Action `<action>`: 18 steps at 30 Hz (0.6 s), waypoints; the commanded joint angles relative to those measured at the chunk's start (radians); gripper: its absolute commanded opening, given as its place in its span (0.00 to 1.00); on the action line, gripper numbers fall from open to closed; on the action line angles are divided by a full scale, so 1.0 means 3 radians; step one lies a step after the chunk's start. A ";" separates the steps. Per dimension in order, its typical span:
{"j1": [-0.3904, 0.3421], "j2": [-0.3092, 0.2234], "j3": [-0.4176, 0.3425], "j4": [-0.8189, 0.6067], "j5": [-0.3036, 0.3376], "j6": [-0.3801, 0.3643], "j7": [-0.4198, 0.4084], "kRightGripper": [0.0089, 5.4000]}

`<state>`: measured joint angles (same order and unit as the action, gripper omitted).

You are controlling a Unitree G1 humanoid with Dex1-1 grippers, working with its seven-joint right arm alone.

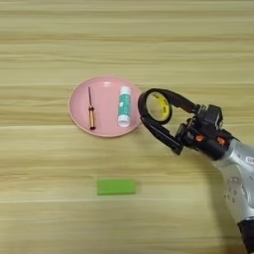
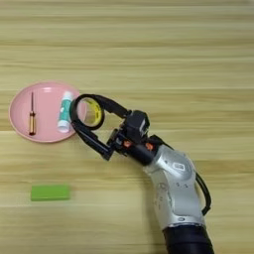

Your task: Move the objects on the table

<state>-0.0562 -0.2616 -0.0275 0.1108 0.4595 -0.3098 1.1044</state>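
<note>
Tape ring (image 1: 158, 106), pinched between the right gripper's (image 1: 151, 113) two black fingers, hung at the pink plate's (image 1: 101, 126) right rim, beside the tube (image 1: 124, 105), which it risked nudging if lowered there without clearance.

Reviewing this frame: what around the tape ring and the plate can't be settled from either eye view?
- Whether the black tape ring with yellow inside touches the pink round plate or hangs above its rim: looking straight down, height is unreadable.
- The ring's lower edge, behind the right gripper.
- The thin orange-handled screwdriver tip: too small.
</note>
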 commanded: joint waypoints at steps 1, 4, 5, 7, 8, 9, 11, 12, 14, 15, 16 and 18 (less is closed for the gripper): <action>-0.0095 -0.0116 0.0055 -0.0191 -0.0011 0.0063 0.0018 0.74; -0.0075 -0.0155 0.0109 -0.0190 -0.0048 0.0096 0.0067 0.74; -0.0067 -0.0171 0.0127 -0.0193 -0.0059 0.0109 0.0086 0.74; -0.0055 -0.0193 0.0159 -0.0195 -0.0085 0.0126 0.0112 0.74; -0.0045 -0.0210 0.0180 -0.0199 -0.0100 0.0134 0.0131 0.74; -0.0039 -0.0222 0.0195 -0.0199 -0.0109 0.0137 0.0145 0.74; -0.0026 -0.0248 0.0225 -0.0201 -0.0133 0.0151 0.0173 0.74; -0.0020 -0.0259 0.0239 -0.0200 -0.0145 0.0157 0.0183 0.74; -0.0006 -0.0285 0.0279 -0.0189 -0.0190 0.0171 0.0207 0.74; -0.0003 -0.0292 0.0291 -0.0182 -0.0209 0.0171 0.0214 0.74; -0.0001 -0.0299 0.0301 -0.0177 -0.0222 0.0172 0.0219 0.74; 0.0000 -0.0308 0.0318 -0.0172 -0.0243 0.0175 0.0219 0.74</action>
<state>-0.0194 -0.3320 0.0771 0.0940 0.3921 -0.2499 1.1917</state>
